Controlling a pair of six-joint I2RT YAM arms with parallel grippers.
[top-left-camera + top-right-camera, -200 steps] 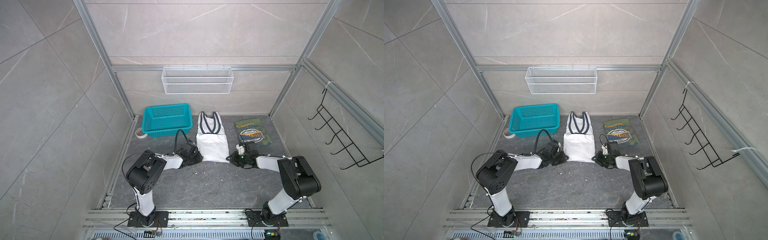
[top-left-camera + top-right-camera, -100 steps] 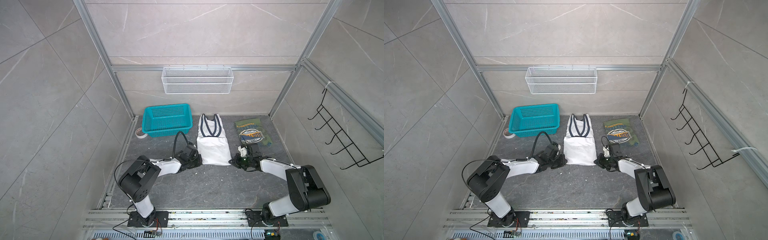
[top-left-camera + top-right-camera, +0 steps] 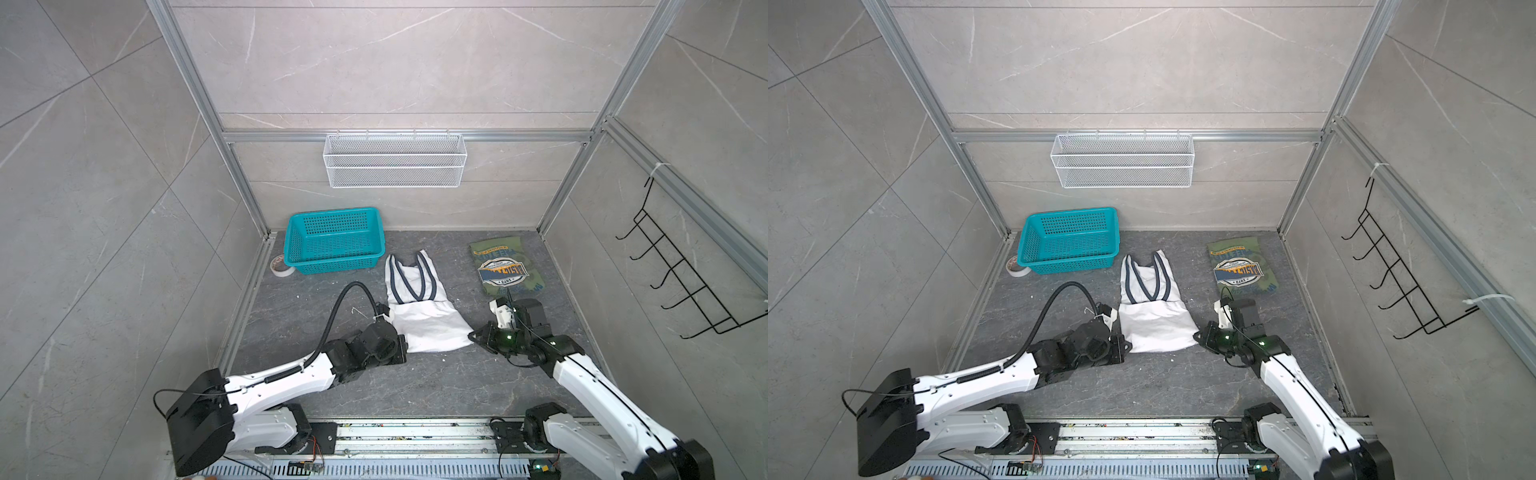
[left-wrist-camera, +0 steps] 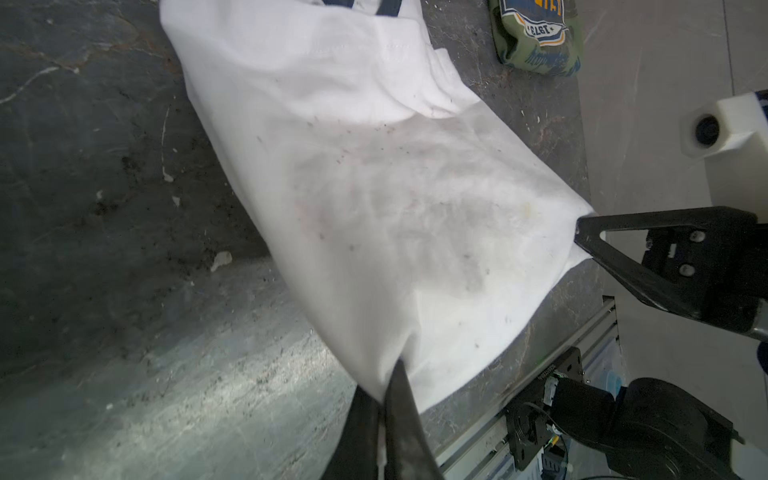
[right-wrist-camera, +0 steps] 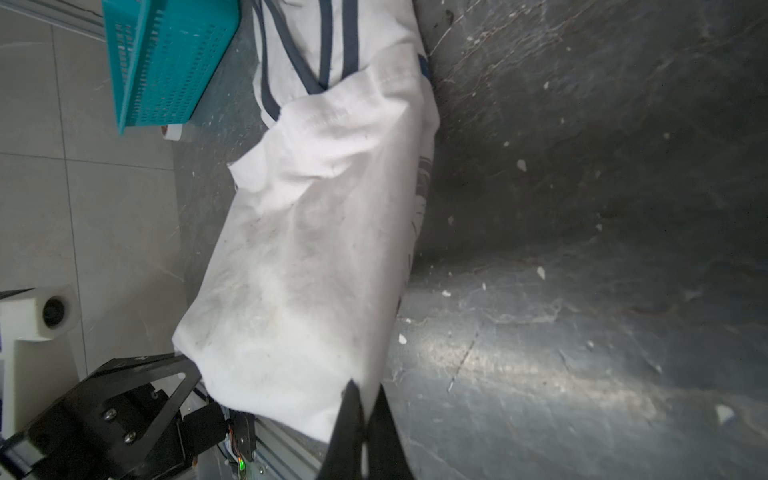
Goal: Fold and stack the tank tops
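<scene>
Whereas a second before both pincers had stood a little open beside the near edge of the white tank top, they had now shut on it, one at each near corner. That garment lay in the middle of both top views, with its navy-trimmed straps toward the upper edge and plain cloth facing up. A stitched edge ran across it just below the straps, which suggested one fold had already been made.

The left pincer had its jaws pressed together, with a peak of white cloth drawn up between them. The right pincer was closed in the same way on the opposite corner, cloth bunched at its tips. Both arms had also risen higher above the worktop.

By my reading the grasp for the next fold was complete, and the near edge was ready to be carried toward the straps.

The olive green tank top sat folded at the upper right of the worktop, graphic up and well apart from the white one, so the stack would probably form there. A teal basket and a roll of tape stood at the upper left.
</scene>
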